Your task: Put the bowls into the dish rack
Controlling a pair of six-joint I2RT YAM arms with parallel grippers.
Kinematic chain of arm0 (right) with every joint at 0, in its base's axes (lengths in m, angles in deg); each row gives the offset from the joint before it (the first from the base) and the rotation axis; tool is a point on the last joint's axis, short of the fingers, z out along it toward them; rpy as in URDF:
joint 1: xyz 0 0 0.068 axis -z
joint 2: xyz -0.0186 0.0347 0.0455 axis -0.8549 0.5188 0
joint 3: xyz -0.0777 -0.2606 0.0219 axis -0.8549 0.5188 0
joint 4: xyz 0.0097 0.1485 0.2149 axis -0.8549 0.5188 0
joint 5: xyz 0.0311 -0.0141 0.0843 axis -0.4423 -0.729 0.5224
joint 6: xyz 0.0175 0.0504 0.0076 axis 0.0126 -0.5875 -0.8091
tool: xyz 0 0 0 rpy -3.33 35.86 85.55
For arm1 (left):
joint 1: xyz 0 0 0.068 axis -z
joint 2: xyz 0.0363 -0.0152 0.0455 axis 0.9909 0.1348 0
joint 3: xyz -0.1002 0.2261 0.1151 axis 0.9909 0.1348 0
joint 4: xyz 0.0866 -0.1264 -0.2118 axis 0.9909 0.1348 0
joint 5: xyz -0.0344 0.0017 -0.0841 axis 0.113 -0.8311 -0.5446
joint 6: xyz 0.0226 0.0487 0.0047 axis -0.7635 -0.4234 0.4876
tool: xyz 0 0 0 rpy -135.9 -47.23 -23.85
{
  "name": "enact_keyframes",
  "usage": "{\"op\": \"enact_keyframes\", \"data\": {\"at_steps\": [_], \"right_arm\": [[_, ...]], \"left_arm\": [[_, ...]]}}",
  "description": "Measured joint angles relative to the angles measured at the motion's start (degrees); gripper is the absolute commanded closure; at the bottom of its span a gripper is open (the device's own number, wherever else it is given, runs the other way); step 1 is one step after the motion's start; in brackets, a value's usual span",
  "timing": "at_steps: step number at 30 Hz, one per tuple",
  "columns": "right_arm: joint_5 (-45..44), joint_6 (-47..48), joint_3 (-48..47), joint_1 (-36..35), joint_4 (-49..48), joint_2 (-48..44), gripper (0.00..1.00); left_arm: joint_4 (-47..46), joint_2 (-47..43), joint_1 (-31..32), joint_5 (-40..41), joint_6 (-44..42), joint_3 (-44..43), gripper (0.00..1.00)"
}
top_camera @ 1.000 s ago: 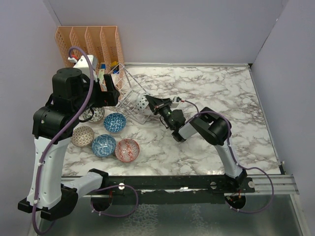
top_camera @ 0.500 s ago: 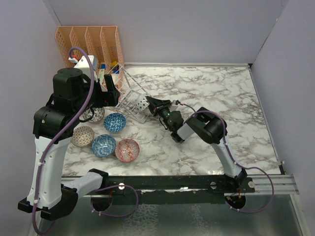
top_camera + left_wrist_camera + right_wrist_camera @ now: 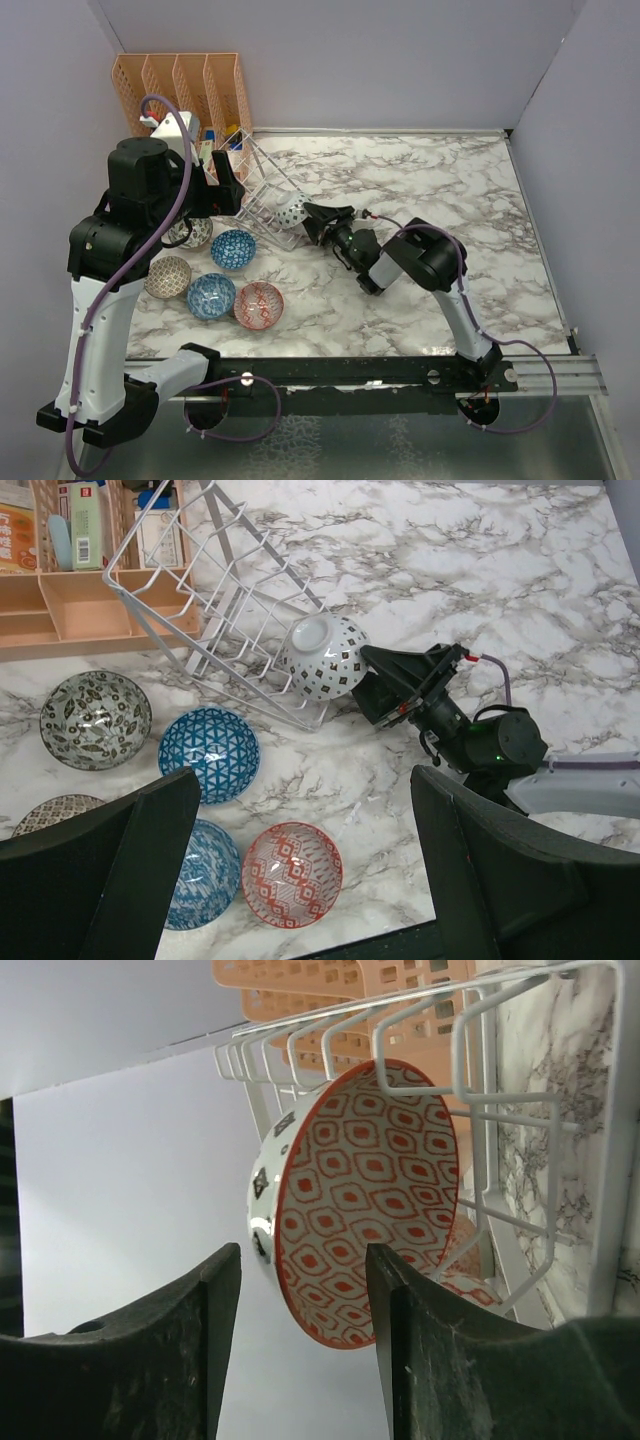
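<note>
A white bowl with dark marks outside and a red pattern inside (image 3: 290,210) (image 3: 322,657) (image 3: 365,1200) stands on edge in the wire dish rack (image 3: 262,188) (image 3: 230,590) (image 3: 500,1110). My right gripper (image 3: 311,222) (image 3: 370,676) (image 3: 303,1260) is open just right of it, its fingers on either side of the bowl's lower rim without clamping it. Five more bowls lie on the table: grey (image 3: 96,718), blue (image 3: 209,754), tan (image 3: 168,277), blue (image 3: 205,873) and red (image 3: 292,874). My left gripper (image 3: 305,780) hangs open high above them, holding nothing.
An orange plastic organiser (image 3: 185,85) (image 3: 90,600) with tall dividers stands against the back wall, touching the rack's left end. Walls close in the left, back and right sides. Bare marble table (image 3: 450,190) stretches to the right of the right arm.
My right gripper has gone from shut on the patterned bowl to open. The bowl now rests in the rack. The left arm has not moved.
</note>
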Motion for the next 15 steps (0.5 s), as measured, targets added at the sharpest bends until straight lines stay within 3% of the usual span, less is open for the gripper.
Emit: {"op": "enact_keyframes", "data": {"at_steps": [15], "right_arm": [[10.29,4.42,-3.91,2.73,1.49,-3.69,0.43]], "left_arm": [[-1.20,0.15,0.00,0.02,0.33,0.00,0.09]]}}
